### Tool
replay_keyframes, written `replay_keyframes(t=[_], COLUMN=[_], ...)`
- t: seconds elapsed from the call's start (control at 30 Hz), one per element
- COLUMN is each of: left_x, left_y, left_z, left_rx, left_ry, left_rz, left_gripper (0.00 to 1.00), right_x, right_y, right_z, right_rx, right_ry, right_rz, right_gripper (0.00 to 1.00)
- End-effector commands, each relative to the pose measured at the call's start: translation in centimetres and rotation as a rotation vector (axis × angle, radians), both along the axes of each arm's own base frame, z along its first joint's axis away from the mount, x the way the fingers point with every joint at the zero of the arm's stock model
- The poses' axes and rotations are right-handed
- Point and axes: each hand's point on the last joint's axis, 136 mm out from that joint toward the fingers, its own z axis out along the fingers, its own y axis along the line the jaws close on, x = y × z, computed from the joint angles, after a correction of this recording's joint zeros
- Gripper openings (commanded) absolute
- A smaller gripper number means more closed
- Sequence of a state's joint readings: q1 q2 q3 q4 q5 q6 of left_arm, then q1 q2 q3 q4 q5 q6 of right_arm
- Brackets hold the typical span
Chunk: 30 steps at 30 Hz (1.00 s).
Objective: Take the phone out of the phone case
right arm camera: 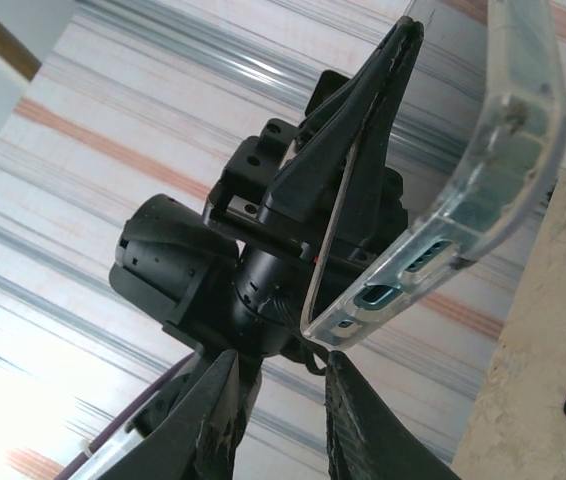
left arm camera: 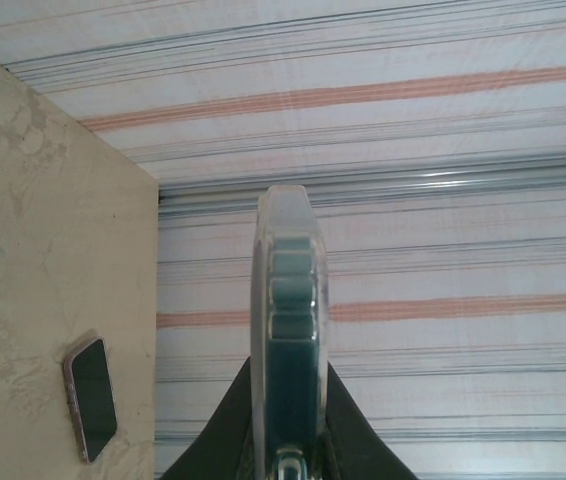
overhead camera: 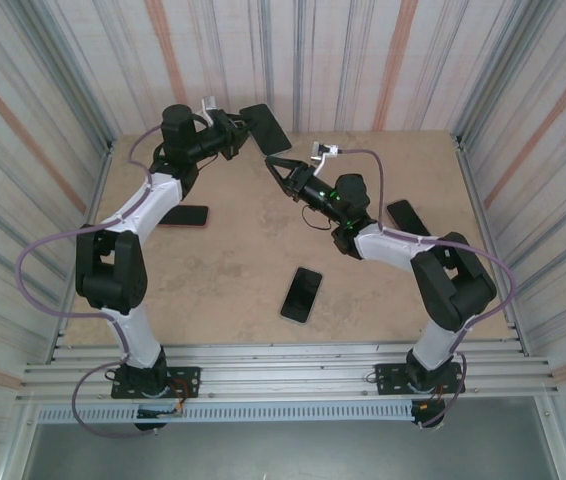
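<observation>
The right gripper (right arm camera: pixel 281 360) is nearest the lens. Its fingers are parted with nothing between them, just short of the lower end of the phone case (right arm camera: pixel 433 250). The clear case, with the phone (overhead camera: pixel 266 128) in it, is held above the far edge of the table (overhead camera: pixel 243 250). The left gripper (overhead camera: pixel 241 128) is clamped on one end of it. The long axis runs from the left wrist toward the right arm, dark face up. The right wrist view cuts off the case's top. Whether the phone is fully seated cannot be told.
</observation>
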<state>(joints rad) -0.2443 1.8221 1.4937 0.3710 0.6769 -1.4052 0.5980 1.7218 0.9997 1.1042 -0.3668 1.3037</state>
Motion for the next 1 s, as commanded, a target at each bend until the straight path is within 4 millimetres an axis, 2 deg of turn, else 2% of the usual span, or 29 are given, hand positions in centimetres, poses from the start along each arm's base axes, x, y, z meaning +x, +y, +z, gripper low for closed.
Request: replay_keyframes(t=[0.0, 0.3, 0.63, 0.97], left_x=[-1.5, -1.6, -1.9, -2.1], left_y=[-0.4, -0.8, -1.0, -1.0], left_z=[4.1, 4.1, 4.5, 4.8], left_rx=[-0.033, -0.033, -0.040, -0.030], left_ry=[-0.097, -0.101, -0.114, -0.125], left_rz=[-0.016, -0.029, -0.035, -0.029], left_gripper=[0.00, 0.00, 0.00, 0.00], right_x=[0.4, 1.2, 2.4, 3.0], right_y=[0.1, 0.5, 0.0, -0.5], right_z=[1.9, 1.6, 0.7, -0.4], right_rx=[0.026, 0.028, 0.041, 0.042], right_ry=[-0.068, -0.056, -0.003, 0.050], right_rz=[-0.009, -0.005, -0.017, -0.026], right_gripper=[0.26, 0.20, 0.16, 0.22])
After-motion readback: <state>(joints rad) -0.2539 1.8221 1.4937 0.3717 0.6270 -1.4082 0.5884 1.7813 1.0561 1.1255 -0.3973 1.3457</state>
